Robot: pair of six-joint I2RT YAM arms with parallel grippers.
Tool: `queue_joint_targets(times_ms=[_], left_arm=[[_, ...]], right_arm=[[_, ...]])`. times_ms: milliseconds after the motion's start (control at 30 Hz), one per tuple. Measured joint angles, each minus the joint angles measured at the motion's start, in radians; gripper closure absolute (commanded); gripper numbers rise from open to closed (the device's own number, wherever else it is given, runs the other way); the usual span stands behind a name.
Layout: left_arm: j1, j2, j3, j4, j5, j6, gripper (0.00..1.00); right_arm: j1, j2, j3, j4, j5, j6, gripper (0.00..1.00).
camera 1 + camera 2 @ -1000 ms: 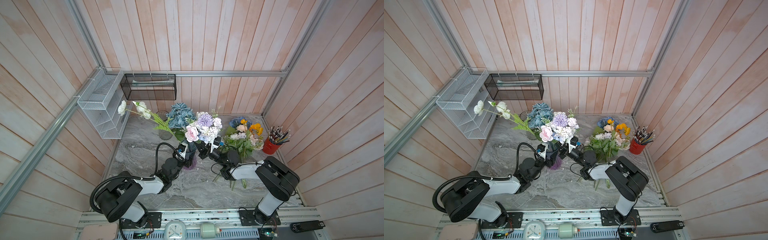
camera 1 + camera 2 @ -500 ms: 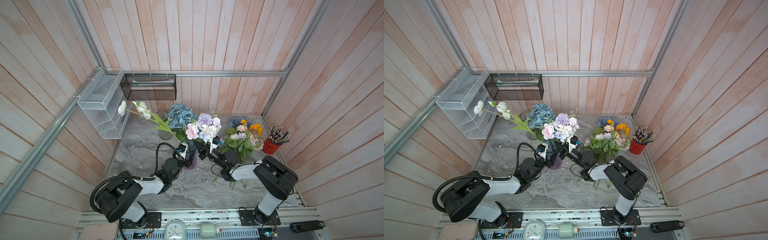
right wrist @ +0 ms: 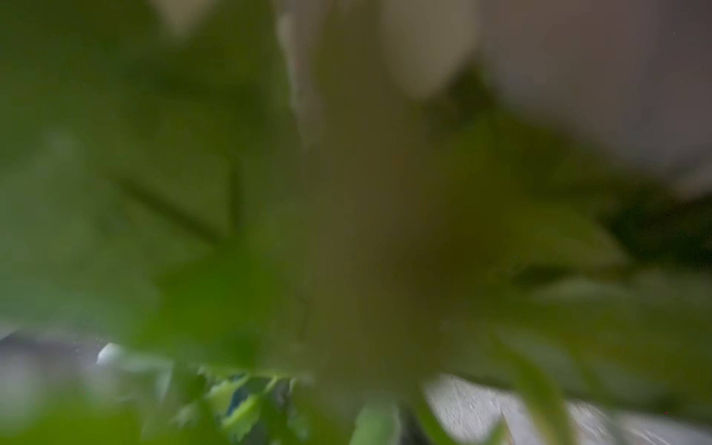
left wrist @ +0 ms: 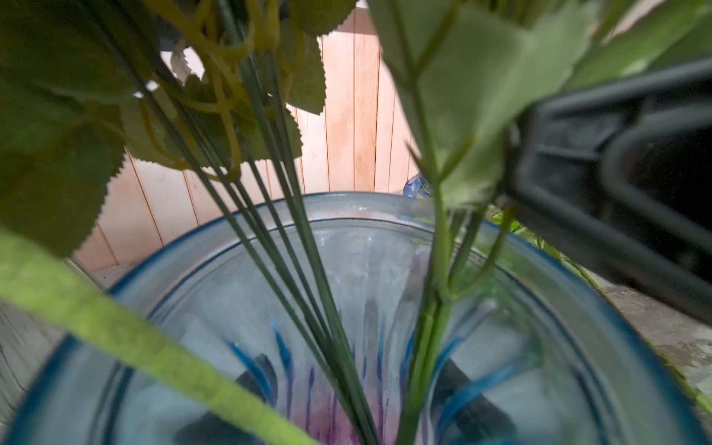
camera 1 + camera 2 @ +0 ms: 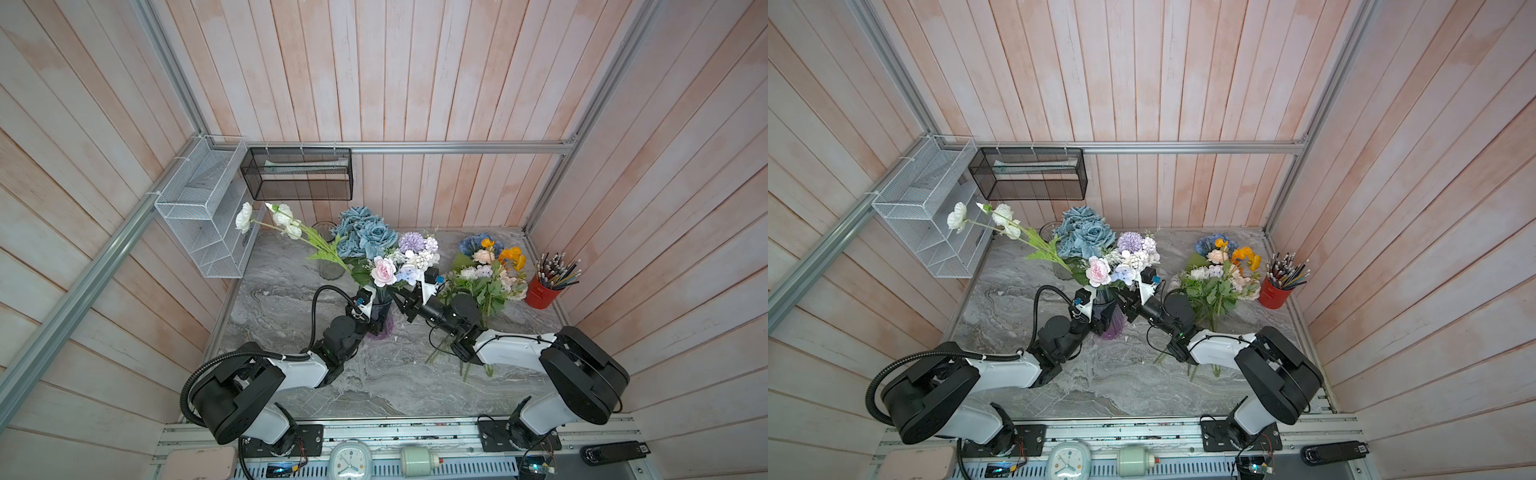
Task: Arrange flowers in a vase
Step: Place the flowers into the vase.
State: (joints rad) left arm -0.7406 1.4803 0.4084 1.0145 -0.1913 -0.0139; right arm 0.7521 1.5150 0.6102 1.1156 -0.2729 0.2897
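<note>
Spreading the right fingers (image 5: 402,300) just beside the vase (image 5: 386,309), releasing the lilac-and-pink bunch (image 5: 411,253) stems-down inside it. Clamping the vase with the left fingers (image 5: 376,323), with more flowers (image 5: 486,270) waiting on the tabletop (image 5: 291,307) near the vase.

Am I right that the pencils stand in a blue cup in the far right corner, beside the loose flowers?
Not quite: the cup is red, not blue, as both top views show; the pencils do stand in it, beside the loose flowers.
</note>
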Motion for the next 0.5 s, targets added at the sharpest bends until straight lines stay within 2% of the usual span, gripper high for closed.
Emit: queue_joint_targets(times_ms=[167, 500], left_arm=[[0.000, 0.000, 0.000, 0.000, 0.000, 0.000, 1.00], [0.000, 0.000, 0.000, 0.000, -0.001, 0.000, 1.00]], right_arm=[[-0.007, -0.083, -0.011, -0.145, -0.024, -0.005, 0.56], [-0.025, -0.251, -0.023, -0.464, -0.063, -0.036, 0.55]])
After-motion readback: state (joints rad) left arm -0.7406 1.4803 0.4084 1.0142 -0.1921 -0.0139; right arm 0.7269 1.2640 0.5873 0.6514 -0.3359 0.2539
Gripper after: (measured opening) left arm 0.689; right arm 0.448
